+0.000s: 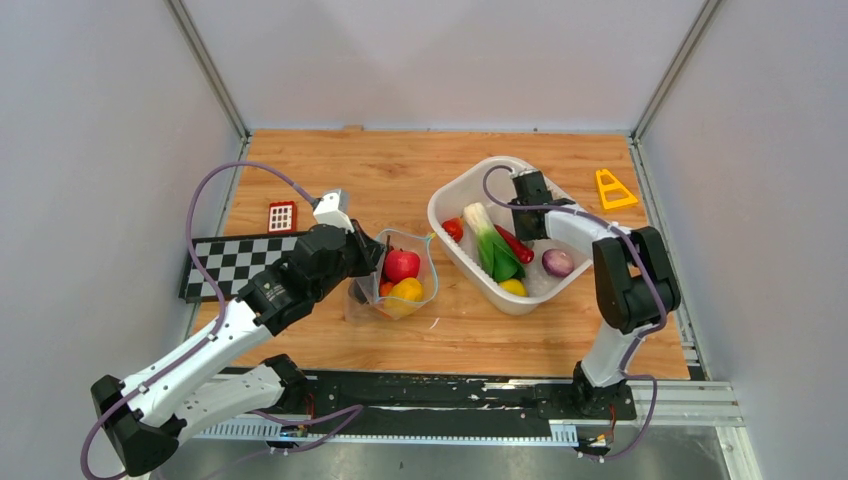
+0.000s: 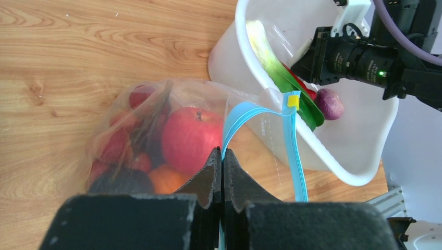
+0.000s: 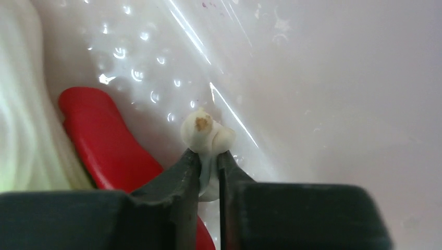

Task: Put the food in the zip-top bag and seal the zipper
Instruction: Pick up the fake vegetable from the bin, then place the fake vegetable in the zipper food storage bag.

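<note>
Several fruits inside zip-top bag

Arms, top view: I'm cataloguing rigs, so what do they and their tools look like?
Both the left arm and right arm have white links, black joints and a looping lilac cable. The left tool and right tool have black, tapering fingers.

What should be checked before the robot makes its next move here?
1. Left gripper pinching the bag rim: ok.
2. Bag mouth open, zipper unsealed: ok.
3. Right gripper closed on the white piece in the basket: ok.
4. Grip firm enough to lift it: cannot tell.
5. Room left in the bag beside the apple: cannot tell.
</note>
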Tool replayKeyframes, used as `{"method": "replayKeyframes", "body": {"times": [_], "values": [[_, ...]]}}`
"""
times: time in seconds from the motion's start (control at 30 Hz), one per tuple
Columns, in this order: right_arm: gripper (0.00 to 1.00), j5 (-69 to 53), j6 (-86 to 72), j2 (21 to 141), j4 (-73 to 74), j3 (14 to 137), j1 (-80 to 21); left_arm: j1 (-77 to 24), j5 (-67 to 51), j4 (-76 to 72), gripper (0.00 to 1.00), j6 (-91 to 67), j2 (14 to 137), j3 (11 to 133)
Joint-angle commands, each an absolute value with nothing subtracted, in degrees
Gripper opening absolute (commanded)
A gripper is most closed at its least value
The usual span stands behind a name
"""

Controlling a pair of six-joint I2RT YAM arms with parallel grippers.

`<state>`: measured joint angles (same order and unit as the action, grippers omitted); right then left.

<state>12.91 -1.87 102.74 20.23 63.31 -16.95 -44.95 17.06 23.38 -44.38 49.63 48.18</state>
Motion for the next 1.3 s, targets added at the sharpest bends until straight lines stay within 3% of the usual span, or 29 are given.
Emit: {"method": "replayKeyframes", "body": {"times": [0.0,0.1,0.47,0.7,0.83,1.0,1.27], "values": [[0.08,9.5,-4.1,96.4,20.0,62.9,-16.6,-44.9,17.8,22.4,0.0,-43.9,49.2,50.1],[0.03,7.5,-3.7,90.6,18.7,61.3,-16.6,-44.9,17.7,22.3,0.0,-43.9,49.1,50.2],[0.0,-6.9,-6.9,76.2,17.9,57.0,-16.6,-44.9,16.4,22.1,0.0,-44.3,48.9,49.7],[0.02,-34.9,-13.4,67.4,10.7,55.4,-17.1,-44.9,15.8,21.7,0.0,-44.6,48.0,49.3],[0.03,-44.4,-16.8,64.2,3.6,53.4,-20.7,-44.9,15.4,21.7,0.0,-44.5,47.9,49.2],[0.04,-46.3,-13.0,64.6,4.5,55.7,-30.1,-45.0,15.0,21.5,0.0,-44.4,48.0,49.4],[0.07,-39.5,-8.2,71.8,9.3,60.6,-41.4,-44.9,14.7,21.5,0.0,-44.5,48.1,49.7]]}}
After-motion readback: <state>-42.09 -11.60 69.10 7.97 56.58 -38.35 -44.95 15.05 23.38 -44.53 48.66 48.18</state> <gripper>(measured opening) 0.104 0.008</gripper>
